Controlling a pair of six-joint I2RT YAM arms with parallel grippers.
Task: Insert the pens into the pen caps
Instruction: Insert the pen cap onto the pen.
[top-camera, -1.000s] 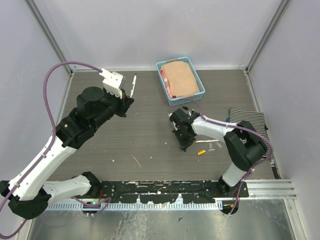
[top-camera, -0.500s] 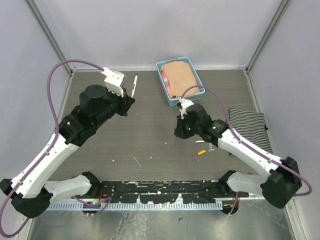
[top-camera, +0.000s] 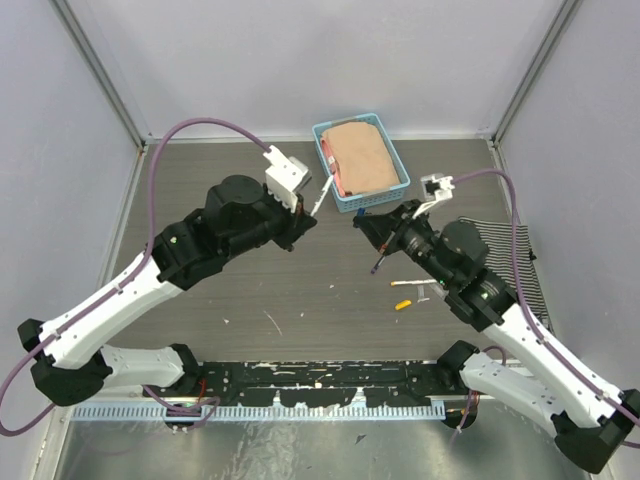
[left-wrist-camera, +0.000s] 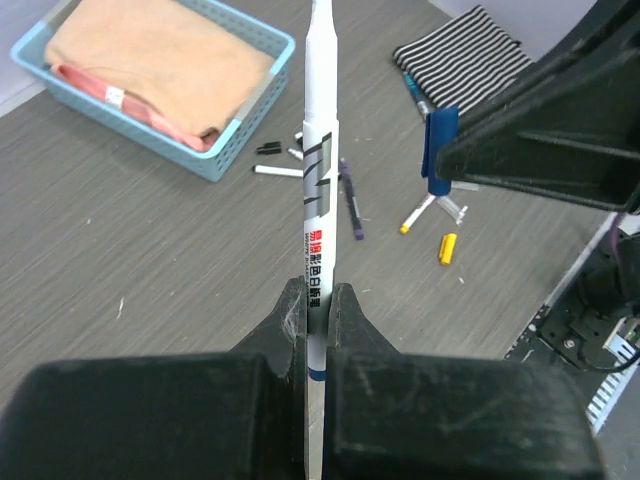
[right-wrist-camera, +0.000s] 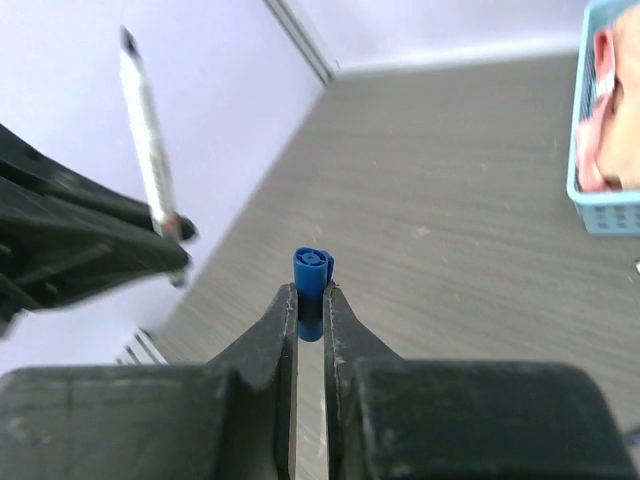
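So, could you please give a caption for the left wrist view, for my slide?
Left pincer shut on a thin white marker pen, a small blue plastic cap ahead.

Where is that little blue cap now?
In the right wrist view, the blue cap sits pinched in the right claw, above the table, near the blue basket and opposite the white pen in the left claw.

Bright, even light on my feeds, faint shadows. Left of the right gripper (right-wrist-camera: 310, 292) the white pen (right-wrist-camera: 150, 135) smears with blur (the blue cap (right-wrist-camera: 312, 268) it pinches looks sharp).
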